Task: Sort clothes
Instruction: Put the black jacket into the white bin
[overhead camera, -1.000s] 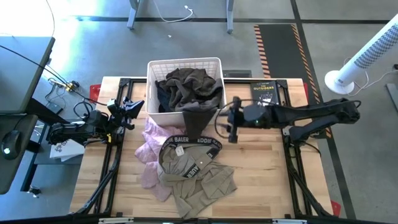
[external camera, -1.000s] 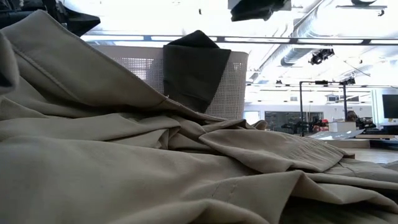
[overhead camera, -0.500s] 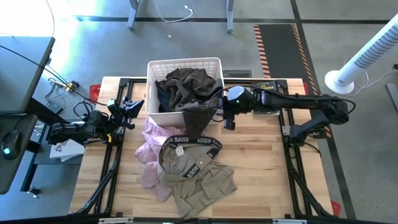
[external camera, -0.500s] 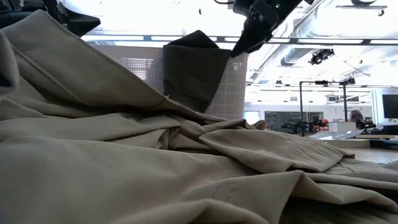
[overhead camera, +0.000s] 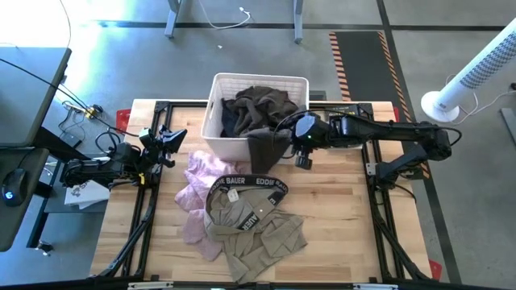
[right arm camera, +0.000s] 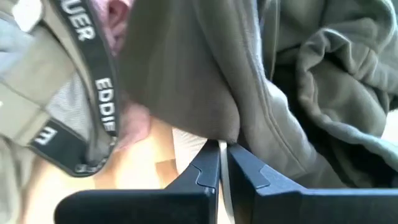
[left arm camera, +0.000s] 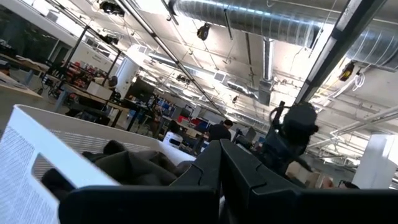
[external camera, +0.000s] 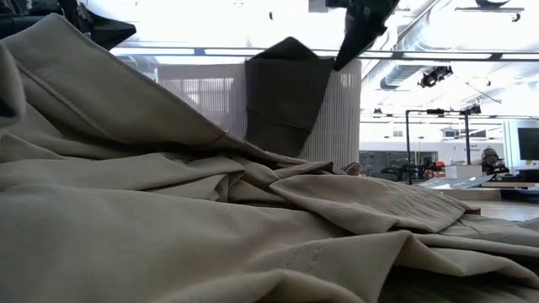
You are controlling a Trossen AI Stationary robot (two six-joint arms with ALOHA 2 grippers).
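Note:
A white basket [overhead camera: 258,77] stands at the table's far middle. An olive-brown garment [overhead camera: 260,103] is heaped in it over a dark one [overhead camera: 231,121], and one flap [overhead camera: 263,150] hangs over the near rim. My right gripper [overhead camera: 284,143] is shut at that flap's right edge. Khaki trousers [overhead camera: 254,229] with a black lettered waistband lie on the near half of the table, over a pale pink garment [overhead camera: 196,181]. My left gripper [overhead camera: 171,137] waits shut at the left edge, level with the basket. My right gripper pinches the right edge of the olive-brown garment's hanging flap [right arm camera: 225,127] between its two fingertips. It comes from the table's right, slanting down [external camera: 341,59]. The flap stays draped over the basket's near rim and hangs down outside the wall. How many layers it holds I cannot tell.
A black book [overhead camera: 343,111] lies at the far right, partly under my right arm. The trousers fill the foreground of the low view [external camera: 210,227]. Bare wood [overhead camera: 339,209] shows on the right half. A white fan [overhead camera: 476,72] stands on the floor beyond the table.
My right gripper has gone toward the basket and shut on the olive-brown garment's hanging flap. The basket has then slid toward the table's right edge, clothes and flap moving with it.

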